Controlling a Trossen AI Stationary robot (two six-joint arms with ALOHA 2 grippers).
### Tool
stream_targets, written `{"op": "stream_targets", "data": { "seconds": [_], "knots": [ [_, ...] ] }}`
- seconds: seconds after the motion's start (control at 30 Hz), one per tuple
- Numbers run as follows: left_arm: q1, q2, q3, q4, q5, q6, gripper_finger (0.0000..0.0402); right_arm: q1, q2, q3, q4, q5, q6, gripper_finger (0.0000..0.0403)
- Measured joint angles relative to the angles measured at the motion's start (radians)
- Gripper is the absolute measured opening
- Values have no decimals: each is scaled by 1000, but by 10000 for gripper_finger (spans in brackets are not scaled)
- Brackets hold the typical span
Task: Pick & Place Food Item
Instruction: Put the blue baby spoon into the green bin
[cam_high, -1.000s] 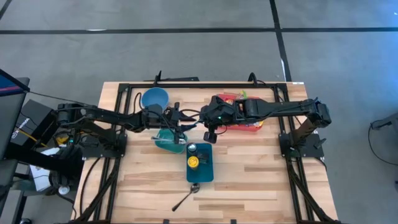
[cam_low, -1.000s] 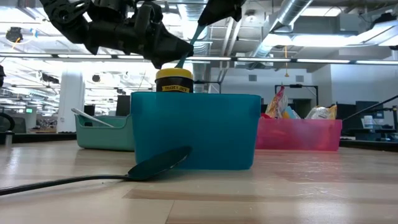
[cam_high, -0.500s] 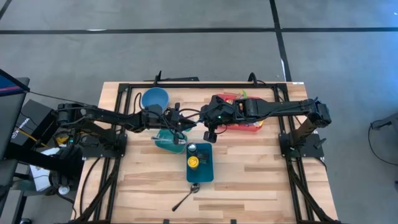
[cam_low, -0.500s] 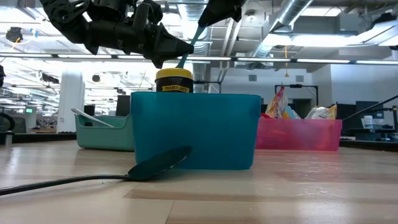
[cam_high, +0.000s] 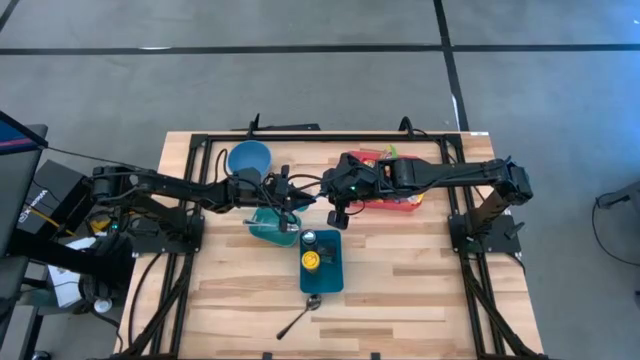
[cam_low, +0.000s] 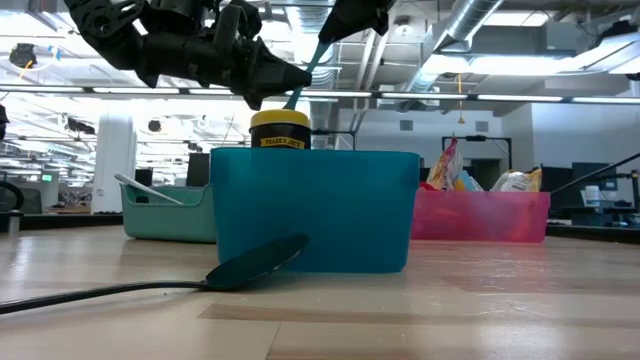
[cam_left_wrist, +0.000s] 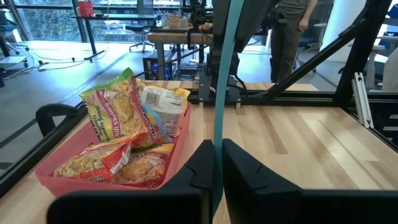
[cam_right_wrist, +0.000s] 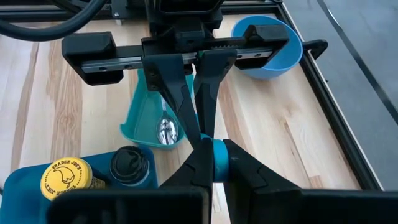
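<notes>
Both hands pinch one flat teal strip above the table.
The left hand (cam_right_wrist: 202, 134) and right hand (cam_right_wrist: 214, 163) close on opposite ends of the smooth plastic teal strip (cam_left_wrist: 219, 93), its long axis spanning between them. The left wrist view shows crinkled noodle packets (cam_left_wrist: 121, 134) in the pink bin (cam_left_wrist: 180, 149); the right wrist view, a yellow-lidded jar (cam_right_wrist: 64, 177).

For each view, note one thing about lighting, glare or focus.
High view: even light, soft shadows under the arms. Low view: bright ceiling lights behind, so the black spoon and arms read as dark shapes. Left wrist view: window glare at the far left. Right wrist view: blue bowl evenly lit, nearest fingers soft.
</notes>
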Motion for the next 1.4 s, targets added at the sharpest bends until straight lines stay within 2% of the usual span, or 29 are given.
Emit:
{"op": "stream_targets", "data": {
  "seconds": [0.3, 0.93, 1.1, 1.27, 1.4],
  "knots": [
    [0, 0, 0, 0, -2, 0, 5, 0, 0, 0, 3, 2, 0, 14],
    [2, 0, 1, -9, -9, -3, 5, 0, -16, -1, 55, 13, -39, 104],
    [1, 0, 1, -8, -52, -12, 5, 5, -66, -6, 90, 66, -51, 124],
    [3, 0, 0, 5, -87, -34, 5, 12, -143, -77, 153, 74, -53, 134],
    [3, 0, 0, 35, -130, -53, 5, 13, -202, -189, 245, 74, -53, 136]
  ]
}}
